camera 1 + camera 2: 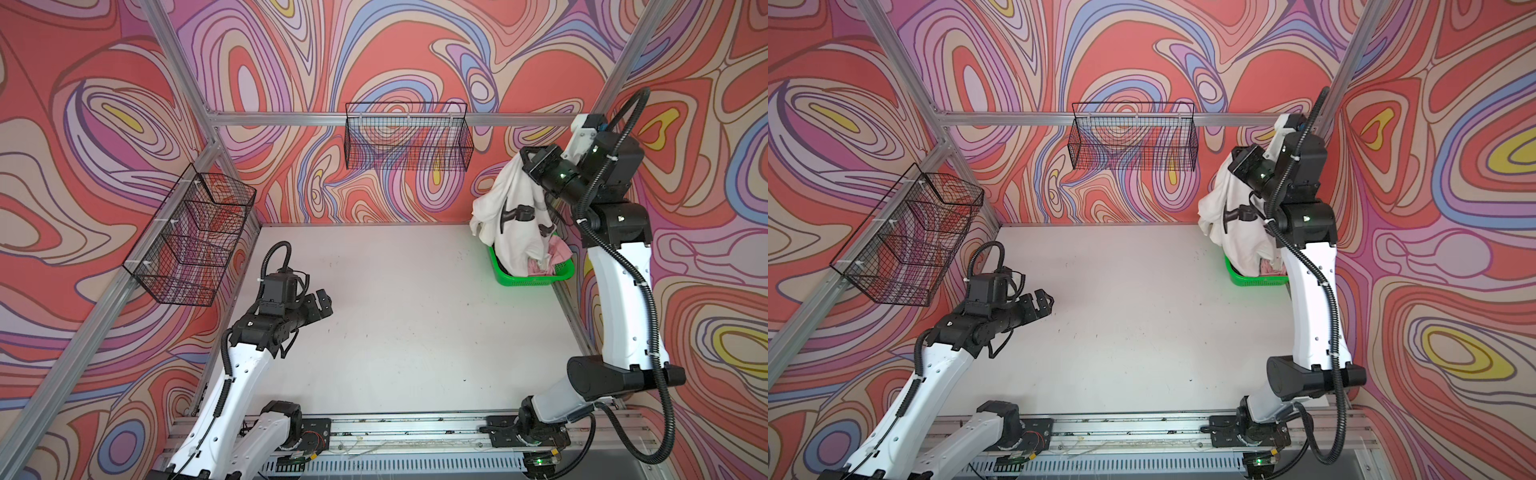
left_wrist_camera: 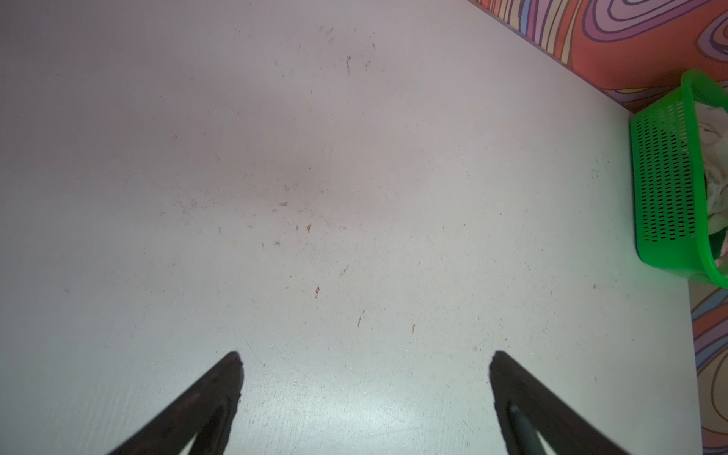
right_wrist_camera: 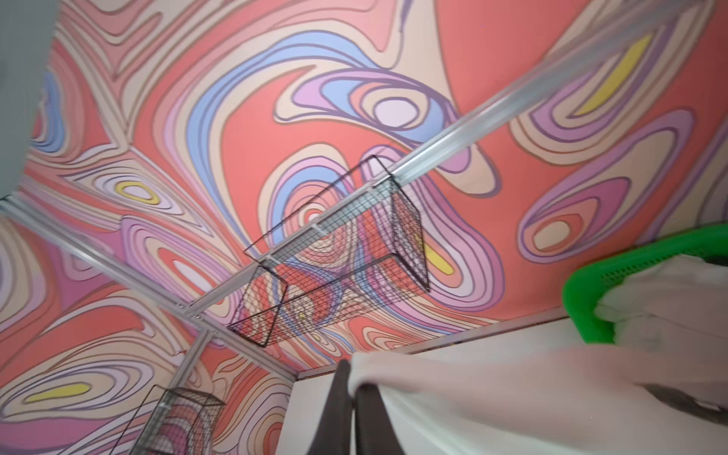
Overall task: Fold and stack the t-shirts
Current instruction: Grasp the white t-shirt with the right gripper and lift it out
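One scuffed white tabletop (image 1: 395, 332) carries everything. Two black wire-mesh boxes hang on the walls: the back wire basket (image 1: 409, 141) and the left wire basket (image 1: 191, 237). One large white t-shirt (image 1: 515, 237), soft, crumpled and printed with black shapes, hangs over the one green basket (image 1: 528, 280) of perforated plastic at the far right corner, its lower end draped inside. One pale pink t-shirt (image 1: 557, 251) lies bunched there. The right gripper (image 3: 351, 388) has its jaws clamped on the white cloth. The left gripper (image 2: 366, 354) has its jaws spread wide and empty.
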You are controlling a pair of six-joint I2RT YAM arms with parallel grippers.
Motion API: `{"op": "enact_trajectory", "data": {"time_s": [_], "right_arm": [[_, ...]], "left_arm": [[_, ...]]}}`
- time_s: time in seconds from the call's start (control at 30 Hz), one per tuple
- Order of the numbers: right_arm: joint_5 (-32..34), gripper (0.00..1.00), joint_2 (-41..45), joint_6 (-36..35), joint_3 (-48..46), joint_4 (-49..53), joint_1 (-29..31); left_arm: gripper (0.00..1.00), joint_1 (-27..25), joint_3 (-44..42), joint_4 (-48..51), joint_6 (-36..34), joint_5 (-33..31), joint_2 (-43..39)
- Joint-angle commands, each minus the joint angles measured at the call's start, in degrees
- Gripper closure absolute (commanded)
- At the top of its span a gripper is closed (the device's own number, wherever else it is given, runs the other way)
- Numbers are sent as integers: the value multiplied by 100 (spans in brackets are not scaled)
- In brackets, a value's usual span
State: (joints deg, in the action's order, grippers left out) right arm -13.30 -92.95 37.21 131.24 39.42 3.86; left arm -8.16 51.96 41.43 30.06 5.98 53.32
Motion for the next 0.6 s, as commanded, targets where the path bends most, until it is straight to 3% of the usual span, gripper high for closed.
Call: {"op": "enact_trajectory", "data": {"time_s": [0.0,0.1,0.27,0.47,0.57], "right_arm": [[-662,100,-484,21,1144,698,193],[-1112,100,-760,161,1779,652,645],[-1449,100,-411,305,1067,-147,1557],[-2186,100,-751,447,1422,-643,2812],[-2287,100,-1063,494,1615,-767,3286]], "left_arm": [[0,34,-87,87,-36,-44,-76],[0,34,-75,91,-43,-84,-80],[0,51,-79,119,-35,-230,-151],[0,120,-72,98,-15,-318,-225],[0,164,-33,190,44,-659,-329]]}}
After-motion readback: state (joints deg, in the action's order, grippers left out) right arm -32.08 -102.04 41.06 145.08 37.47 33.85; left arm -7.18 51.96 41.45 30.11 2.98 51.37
